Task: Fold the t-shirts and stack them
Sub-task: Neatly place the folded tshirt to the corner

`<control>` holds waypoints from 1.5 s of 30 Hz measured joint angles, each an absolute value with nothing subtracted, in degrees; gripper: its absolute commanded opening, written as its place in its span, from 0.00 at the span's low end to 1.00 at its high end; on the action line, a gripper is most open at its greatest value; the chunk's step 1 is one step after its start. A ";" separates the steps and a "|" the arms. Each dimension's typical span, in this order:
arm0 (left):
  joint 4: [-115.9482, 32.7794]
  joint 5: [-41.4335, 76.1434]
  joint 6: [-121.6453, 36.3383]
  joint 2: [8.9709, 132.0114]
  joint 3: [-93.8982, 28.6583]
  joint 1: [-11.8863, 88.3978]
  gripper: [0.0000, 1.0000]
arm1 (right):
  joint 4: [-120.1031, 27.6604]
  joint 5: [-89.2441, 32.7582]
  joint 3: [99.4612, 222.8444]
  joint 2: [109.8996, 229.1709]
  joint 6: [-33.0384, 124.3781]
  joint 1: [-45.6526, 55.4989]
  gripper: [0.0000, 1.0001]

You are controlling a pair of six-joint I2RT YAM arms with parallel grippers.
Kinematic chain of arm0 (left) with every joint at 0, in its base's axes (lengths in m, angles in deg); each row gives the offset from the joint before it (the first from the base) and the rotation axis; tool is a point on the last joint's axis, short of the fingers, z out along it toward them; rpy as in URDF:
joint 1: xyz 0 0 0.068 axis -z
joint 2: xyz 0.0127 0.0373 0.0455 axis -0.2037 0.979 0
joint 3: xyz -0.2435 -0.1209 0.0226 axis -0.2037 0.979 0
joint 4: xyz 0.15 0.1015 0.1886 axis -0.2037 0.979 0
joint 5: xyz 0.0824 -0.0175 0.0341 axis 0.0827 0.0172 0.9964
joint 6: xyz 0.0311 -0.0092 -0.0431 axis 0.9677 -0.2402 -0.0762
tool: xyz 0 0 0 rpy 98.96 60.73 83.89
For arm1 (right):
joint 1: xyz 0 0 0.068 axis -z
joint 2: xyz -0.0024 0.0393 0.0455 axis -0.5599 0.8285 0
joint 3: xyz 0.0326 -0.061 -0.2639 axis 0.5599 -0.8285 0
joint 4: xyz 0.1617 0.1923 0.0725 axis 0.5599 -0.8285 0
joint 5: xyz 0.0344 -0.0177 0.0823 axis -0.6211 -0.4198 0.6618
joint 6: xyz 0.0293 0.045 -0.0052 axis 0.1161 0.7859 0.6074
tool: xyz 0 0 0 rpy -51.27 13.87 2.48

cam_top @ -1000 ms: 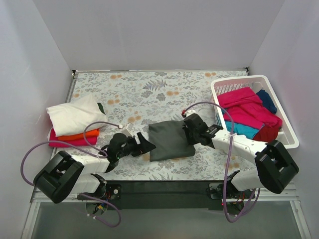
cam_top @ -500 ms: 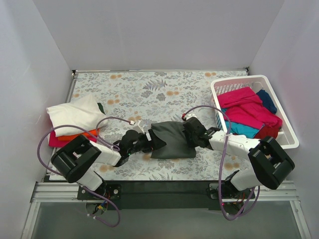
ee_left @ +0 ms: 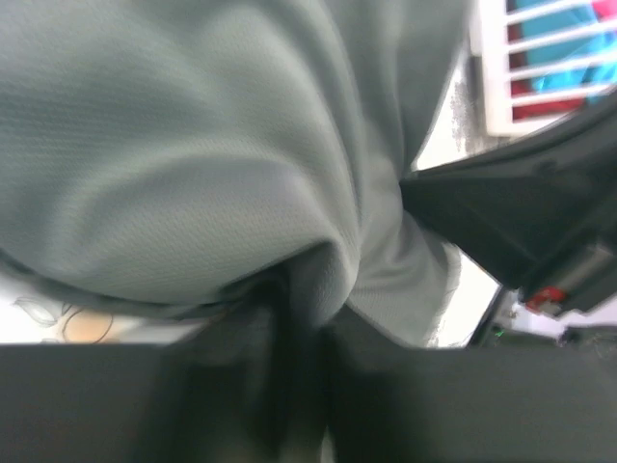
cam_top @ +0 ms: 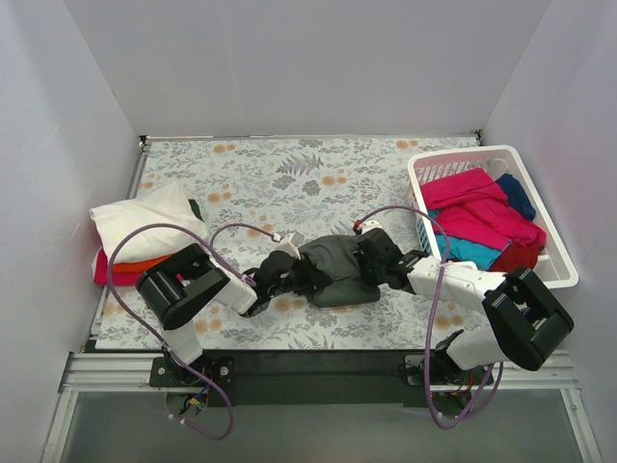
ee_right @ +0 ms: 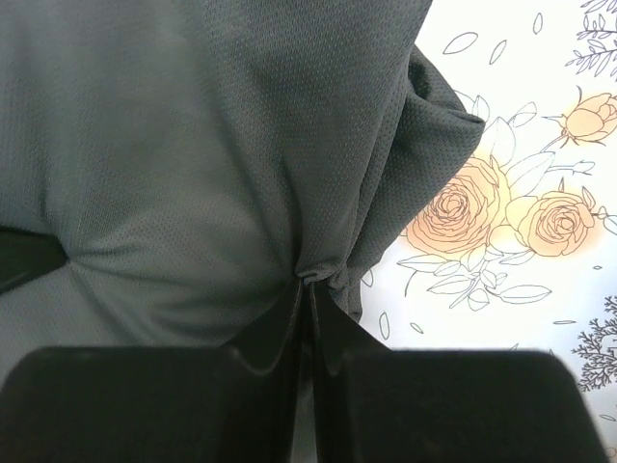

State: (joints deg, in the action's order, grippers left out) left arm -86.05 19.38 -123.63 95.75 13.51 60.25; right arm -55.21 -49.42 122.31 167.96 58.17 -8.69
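Dark grey t-shirt (cam_top: 333, 272): one, bunched, pinched by left hand (cam_top: 305, 276) and right hand (cam_top: 366, 262); four stacked t-shirts (cam_top: 145, 222) at left.

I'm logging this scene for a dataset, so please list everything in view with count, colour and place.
dark grey t-shirt: 1, dark grey, bunched at centre
stacked t-shirts: 4, white over dark green, orange and magenta pink, left edge
basket: 1, white slatted, right side
t-shirts in basket: count unclear; magenta pink, teal, navy blue, maroon
table cover: 1, floral print, under everything
left gripper: 1, black, shut on the dark grey t-shirt
right gripper: 1, black, shut on the dark grey t-shirt
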 measured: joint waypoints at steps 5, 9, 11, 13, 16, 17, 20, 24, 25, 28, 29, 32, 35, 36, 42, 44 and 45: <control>-82.44 20.86 -122.99 94.98 12.74 60.64 0.00 | -54.62 -49.12 121.68 167.22 58.19 -8.67 0.06; -74.79 23.20 -120.11 92.58 10.34 61.01 0.00 | -55.19 -48.70 121.75 166.69 58.06 -8.67 0.31; -68.78 25.06 -117.49 90.39 8.65 61.03 0.00 | -56.83 -48.66 122.47 166.30 57.62 -8.69 0.37; -61.74 27.09 -114.32 87.99 6.84 60.46 0.00 | -59.12 -48.81 124.50 166.06 56.81 -8.47 0.42; -51.67 29.15 -108.57 84.01 4.41 57.64 0.00 | -61.57 -48.75 129.53 165.40 55.13 -7.45 0.47; -49.31 29.47 -107.04 82.90 3.85 56.53 0.00 | -62.10 -48.62 131.65 165.23 54.47 -6.86 0.47; -40.61 31.29 -101.25 79.42 0.81 52.44 0.00 | -63.36 -48.55 139.49 165.07 52.22 -5.15 0.49; -32.83 33.82 -94.80 76.08 -3.02 49.84 0.00 | -62.99 -47.65 147.76 165.05 49.99 -2.96 0.51; -30.77 34.20 -92.96 75.44 -4.20 49.21 0.00 | -62.88 -46.98 148.83 165.05 49.47 -2.33 0.51; -26.88 34.61 -88.72 74.68 -7.08 47.83 0.00 | -62.86 -44.92 150.62 165.49 48.46 -0.04 0.51; -25.79 34.39 -87.54 74.66 -8.00 47.28 0.00 | -62.95 -43.98 151.21 165.97 48.07 0.82 0.51; -22.27 33.74 -84.07 75.05 -11.10 45.40 0.00 | -62.93 -40.94 152.74 167.52 47.41 3.09 0.51; -18.90 32.67 -80.90 76.53 -15.52 42.74 0.00 | -62.71 -37.56 153.26 168.05 46.95 4.55 0.52; -17.72 32.18 -79.87 77.23 -17.22 41.49 0.00 | -62.60 -36.51 153.26 168.02 46.71 4.93 0.52; -12.06 30.48 -74.60 78.76 -25.84 33.06 0.00 | -60.52 -30.19 152.78 167.81 45.99 7.11 0.52; -10.47 29.52 -72.88 78.76 -28.44 29.82 0.00 | -59.73 -28.42 151.56 167.04 45.95 7.90 0.52; -9.57 29.12 -72.09 78.76 -29.70 28.29 0.00 | -59.54 -27.65 150.99 166.60 45.93 8.27 0.52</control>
